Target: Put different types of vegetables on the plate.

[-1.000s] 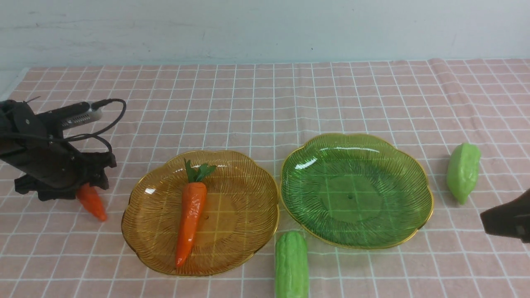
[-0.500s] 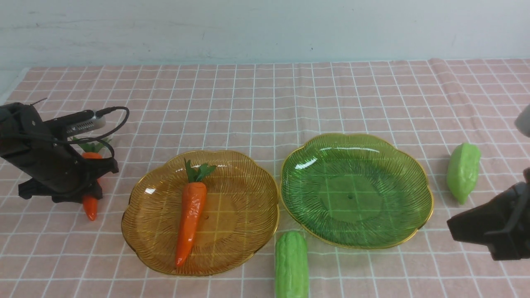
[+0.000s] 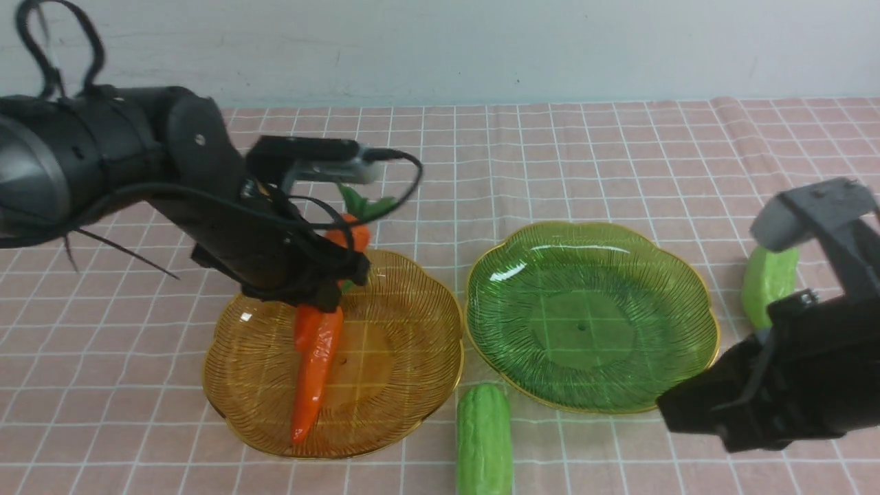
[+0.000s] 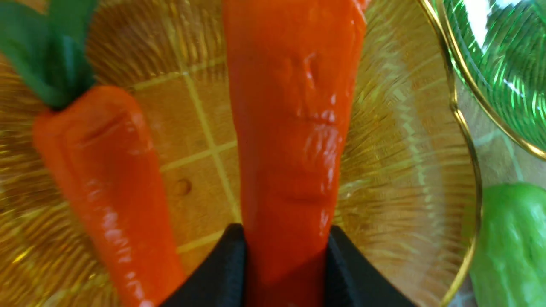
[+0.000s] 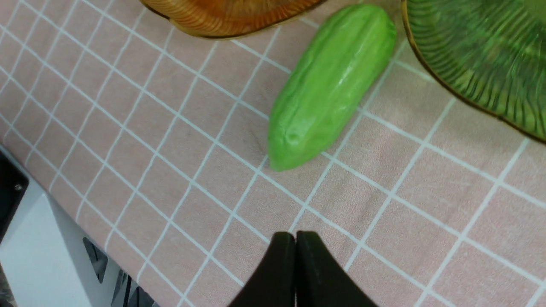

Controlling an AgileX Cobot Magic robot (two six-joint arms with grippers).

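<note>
Orange and glossy, one toy carrot (image 3: 349,236) is clamped between the jaws of the left gripper (image 4: 285,256), tilted with its leaves uppermost over the rear left of the amber glass plate (image 3: 412,357). A second carrot (image 3: 313,378) lies in that plate, close beside it. The green glass plate (image 3: 591,323) stands just to the right. One light green gourd (image 3: 485,440) lies on the pink checked cloth (image 3: 550,151) in front of both plates. A second gourd (image 3: 763,289) sits right of the green plate. The right gripper (image 5: 295,264) is pressed closed on nothing, over the cloth near the front gourd.
</note>
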